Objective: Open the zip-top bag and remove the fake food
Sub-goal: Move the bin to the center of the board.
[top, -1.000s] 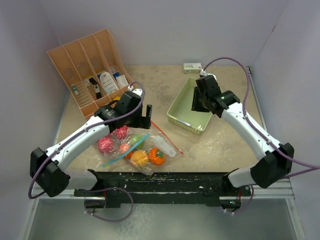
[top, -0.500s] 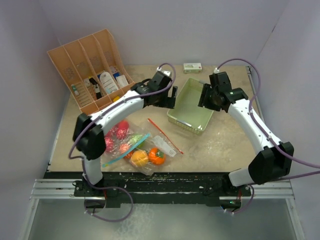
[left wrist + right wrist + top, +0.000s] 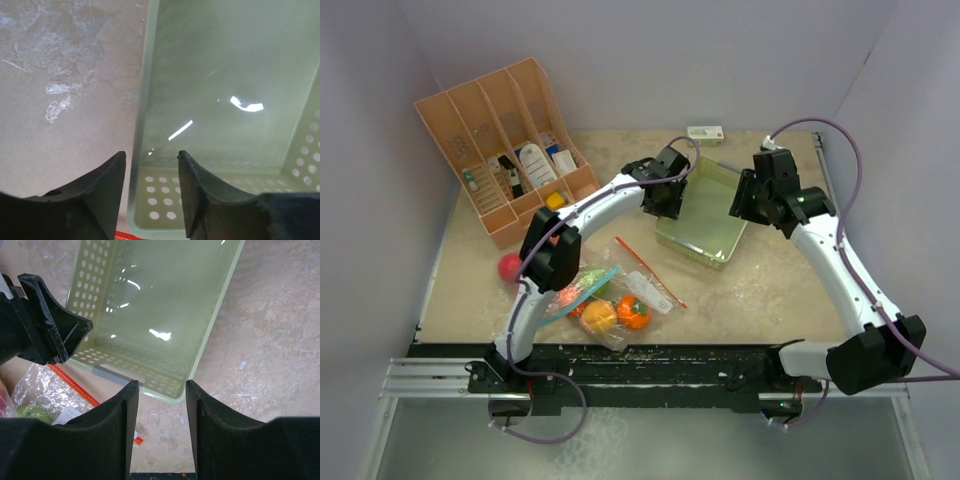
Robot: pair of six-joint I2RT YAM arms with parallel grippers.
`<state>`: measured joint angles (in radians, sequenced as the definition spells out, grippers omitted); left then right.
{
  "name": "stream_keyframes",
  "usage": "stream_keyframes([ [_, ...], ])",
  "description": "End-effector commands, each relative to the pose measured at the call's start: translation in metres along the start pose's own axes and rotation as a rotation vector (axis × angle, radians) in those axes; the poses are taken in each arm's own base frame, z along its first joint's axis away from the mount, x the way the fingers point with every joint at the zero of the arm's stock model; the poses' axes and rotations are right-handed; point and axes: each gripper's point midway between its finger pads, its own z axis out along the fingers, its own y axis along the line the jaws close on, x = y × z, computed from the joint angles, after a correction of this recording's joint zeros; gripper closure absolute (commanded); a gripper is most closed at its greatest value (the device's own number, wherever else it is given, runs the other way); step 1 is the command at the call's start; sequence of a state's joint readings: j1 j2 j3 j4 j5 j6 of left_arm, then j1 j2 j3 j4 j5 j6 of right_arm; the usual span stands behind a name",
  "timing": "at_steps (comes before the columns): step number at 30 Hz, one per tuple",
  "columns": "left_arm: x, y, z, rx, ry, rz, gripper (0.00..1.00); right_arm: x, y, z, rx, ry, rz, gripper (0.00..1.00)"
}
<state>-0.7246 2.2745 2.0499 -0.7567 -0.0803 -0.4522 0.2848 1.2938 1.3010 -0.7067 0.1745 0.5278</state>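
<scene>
The clear zip-top bag (image 3: 610,298) lies near the table's front with its red zip strip (image 3: 650,270) toward the tray. Fake food shows through it: an orange fruit (image 3: 633,313), a yellow-orange one (image 3: 599,317) and a green one (image 3: 35,412). A red fruit (image 3: 510,267) rests on the table left of the bag. My left gripper (image 3: 665,205) (image 3: 151,157) is open astride the left wall of the pale green tray (image 3: 215,75), gripping nothing. My right gripper (image 3: 745,200) (image 3: 161,385) hovers open at the tray's (image 3: 705,215) right corner, empty.
An orange divided organiser (image 3: 505,140) with small bottles stands at the back left. A small box (image 3: 705,131) lies behind the tray. My left arm's links (image 3: 555,250) arch over the bag's left part. The left gripper (image 3: 50,325) also shows in the right wrist view.
My left arm swung from above the bag to the tray's left wall and its jaws narrowed. My right gripper shifted rightward along the tray. A red fruit now shows on the table left of the bag.
</scene>
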Motion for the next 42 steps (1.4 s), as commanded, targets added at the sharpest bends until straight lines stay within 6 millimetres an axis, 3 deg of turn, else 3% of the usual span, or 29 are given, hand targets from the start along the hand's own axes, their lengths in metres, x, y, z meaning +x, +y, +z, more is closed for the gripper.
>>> stream_keyframes([
  [1, -0.018, -0.034, -0.014, 0.108, -0.045, -0.003, 0.54, -0.018, -0.003, -0.01, 0.02, -0.048, -0.011, 0.55],
  [7, -0.026, -0.078, -0.031, 0.226, -0.084, -0.049, 0.56, -0.024, -0.001, -0.011, 0.017, -0.06, -0.019, 0.59],
  [10, -0.025, -0.081, -0.035, 0.227, -0.086, -0.049, 0.31, -0.023, 0.001, -0.009, 0.009, -0.053, -0.006, 0.61],
  [14, -0.022, -0.048, -0.048, 0.14, -0.092, -0.054, 0.15, -0.022, 0.01, -0.005, -0.03, -0.047, 0.013, 0.63],
  [18, -0.017, 0.006, -0.086, 0.113, -0.13, -0.192, 0.14, -0.027, 0.028, 0.007, -0.092, -0.024, 0.016, 0.63],
  [21, -0.005, 0.051, -0.111, 0.086, -0.17, -0.299, 0.14, -0.029, 0.048, 0.027, -0.161, 0.017, -0.009, 0.66],
  [24, 0.008, 0.082, -0.134, 0.021, -0.196, -0.33, 0.15, -0.035, 0.06, 0.053, -0.174, 0.02, -0.057, 0.55],
  [29, 0.013, 0.099, -0.168, -0.042, -0.237, -0.331, 0.14, -0.038, 0.063, 0.091, -0.079, 0.041, -0.081, 0.33],
  [35, 0.023, 0.114, -0.186, -0.096, -0.267, -0.338, 0.15, -0.023, 0.102, 0.119, -0.045, 0.079, -0.188, 0.18],
  [36, 0.026, 0.115, -0.186, -0.104, -0.26, -0.337, 0.15, -0.015, 0.105, 0.127, -0.029, 0.102, -0.204, 0.17],
  [42, 0.038, 0.122, -0.195, -0.125, -0.256, -0.339, 0.15, 0.012, 0.111, 0.151, -0.002, 0.177, -0.204, 0.35],
])
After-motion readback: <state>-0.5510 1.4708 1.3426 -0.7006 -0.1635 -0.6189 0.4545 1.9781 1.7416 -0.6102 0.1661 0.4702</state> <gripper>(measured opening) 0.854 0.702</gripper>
